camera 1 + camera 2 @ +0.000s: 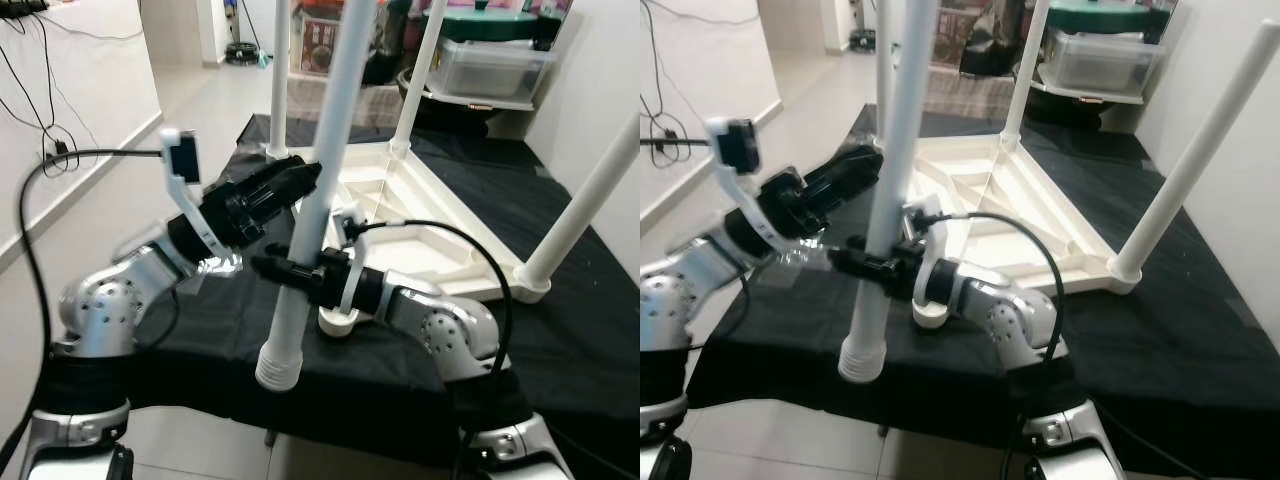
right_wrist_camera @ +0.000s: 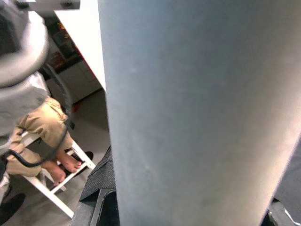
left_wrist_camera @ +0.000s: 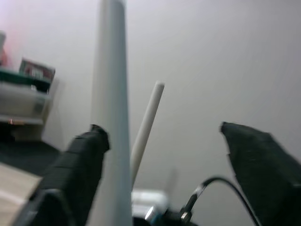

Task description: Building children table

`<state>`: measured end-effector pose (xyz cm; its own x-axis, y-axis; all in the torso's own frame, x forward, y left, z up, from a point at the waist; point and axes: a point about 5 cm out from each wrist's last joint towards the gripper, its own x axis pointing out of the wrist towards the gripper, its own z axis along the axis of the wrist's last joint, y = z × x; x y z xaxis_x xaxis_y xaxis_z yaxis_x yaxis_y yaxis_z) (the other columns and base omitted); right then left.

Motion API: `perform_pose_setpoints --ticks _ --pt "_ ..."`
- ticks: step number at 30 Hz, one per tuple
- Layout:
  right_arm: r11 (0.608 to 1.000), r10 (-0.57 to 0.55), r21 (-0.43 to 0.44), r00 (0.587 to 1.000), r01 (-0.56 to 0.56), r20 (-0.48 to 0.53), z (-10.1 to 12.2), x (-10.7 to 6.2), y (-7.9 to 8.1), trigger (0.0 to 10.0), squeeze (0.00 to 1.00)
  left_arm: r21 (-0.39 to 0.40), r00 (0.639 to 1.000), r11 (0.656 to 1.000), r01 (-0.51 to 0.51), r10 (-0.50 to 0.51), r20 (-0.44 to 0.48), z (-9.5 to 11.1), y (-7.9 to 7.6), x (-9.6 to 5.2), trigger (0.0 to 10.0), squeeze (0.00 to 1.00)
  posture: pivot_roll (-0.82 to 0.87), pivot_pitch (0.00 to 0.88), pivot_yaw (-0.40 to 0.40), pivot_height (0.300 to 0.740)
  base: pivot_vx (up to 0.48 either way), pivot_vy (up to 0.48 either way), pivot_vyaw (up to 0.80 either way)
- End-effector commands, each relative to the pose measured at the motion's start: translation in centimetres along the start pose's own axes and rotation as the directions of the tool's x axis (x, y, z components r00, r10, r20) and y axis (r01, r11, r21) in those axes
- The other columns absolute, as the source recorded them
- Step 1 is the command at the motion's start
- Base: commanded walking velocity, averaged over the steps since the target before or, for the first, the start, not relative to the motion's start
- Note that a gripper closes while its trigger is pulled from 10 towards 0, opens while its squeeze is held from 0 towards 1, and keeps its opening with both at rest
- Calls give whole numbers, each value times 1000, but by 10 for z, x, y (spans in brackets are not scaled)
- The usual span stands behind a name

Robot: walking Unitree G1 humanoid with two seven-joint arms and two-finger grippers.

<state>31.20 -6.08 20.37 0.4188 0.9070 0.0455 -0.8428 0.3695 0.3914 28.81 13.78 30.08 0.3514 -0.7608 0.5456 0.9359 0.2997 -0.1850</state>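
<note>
White plastic everywhere: the children's tabletop (image 1: 400, 215) lies upside down on a black cloth (image 1: 560, 330), so its corner sockets face up and can take legs from above. Three fitted legs (image 1: 590, 195) already stand in their corners. The near corner socket (image 1: 338, 322) looks empty, just behind the right arm.

The loose leg (image 1: 318, 190) is held nearly upright, its ribbed threaded end (image 1: 279, 366) pointing down, probably so it can be steered into that socket. The right gripper (image 1: 290, 270) is clamped around the leg's lower half, fingers closed on the tube; in its wrist view the tube (image 2: 197, 108) sits right against the camera. The threaded end hangs below this gripper, over the cloth's near edge, just in front of the empty socket and to its left.

The left gripper (image 1: 290, 180) sits higher on the same leg, approaching from the left. Its fingers (image 3: 80, 165) are spread wide; one lies against the tube (image 3: 112, 113) and the other stands well apart, so it steadies rather than grips.

Beyond the right gripper, a person's bare feet (image 2: 59, 167) rest at a white stool.
</note>
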Motion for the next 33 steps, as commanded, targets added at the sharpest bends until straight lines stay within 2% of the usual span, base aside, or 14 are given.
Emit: perform_pose_setpoints --ticks 1,4,7,8,10,11,14,15,16,17,18,20,27,33 --pt "1000 -18 -4 1000 18 11 1 -2 -2 0 0 1 1000 1000 -8 8 6 2 -2 -3 10000 1000 -29 0 -64 740 0 0 0" --pt "997 -70 -24 997 71 40 7 -5 -10 0 0 57 996 996 -66 63 57 18 -3 -9 10000 1000 -22 0 -66 740 0 0 0" --pt "967 -251 -7 956 255 150 28 -17 -36 0 0 260 923 885 -385 372 101 28 15 -33 10000 1000 -1 0 -80 740 0 0 0" --pt "952 -302 18 934 304 191 36 -23 -43 0 0 347 859 789 -507 495 129 30 23 -44 10000 1000 5 0 -83 740 0 0 0" --pt "952 -302 18 934 304 191 36 -23 -43 0 0 347 859 789 -507 495 129 30 23 -44 10000 1000 5 0 -83 740 0 0 0" --pt "944 -328 49 913 326 242 49 -28 -45 0 0 450 760 638 -625 629 165 27 33 -63 10000 867 9 0 -84 740 0 0 0" --pt "944 -328 49 913 326 242 49 -28 -45 0 0 450 760 638 -625 629 165 27 33 -63 10000 867 9 0 -84 740 0 0 0" --pt "947 -313 38 899 318 307 69 -33 -41 0 0 473 624 484 -736 756 196 18 41 -92 10000 0 16 0 -85 740 0 0 0" --pt "947 -313 38 899 318 307 69 -33 -41 0 0 473 624 484 -736 756 196 18 41 -92 10000 0 16 0 -85 740 0 0 0" --pt "933 -337 5 871 359 358 87 -39 -41 10000 0 456 472 344 -821 857 204 4 44 -121 10000 0 34 0 -95 740 0 0 0" --pt "897 -402 -13 826 443 395 99 -45 -46 10000 0 433 347 241 -869 920 184 -12 43 -143 10000 0 34 0 -95 740 0 0 0" --pt "853 -467 -23 782 521 413 104 -49 -52 10000 0 405 254 178 -897 957 143 -25 42 -157 10000 0 41 0 -99 740 0 0 0" --pt "600 -597 -243 629 762 499 98 -56 -61 10000 0 580 183 155 -800 983 -11 -75 35 -173 10000 0 46 0 -95 740 0 0 0" --pt "663 -530 -320 726 677 438 70 -51 -53 10000 0 624 239 230 -747 968 -71 -94 28 -173 10000 0 41 0 -87 740 0 0 0"
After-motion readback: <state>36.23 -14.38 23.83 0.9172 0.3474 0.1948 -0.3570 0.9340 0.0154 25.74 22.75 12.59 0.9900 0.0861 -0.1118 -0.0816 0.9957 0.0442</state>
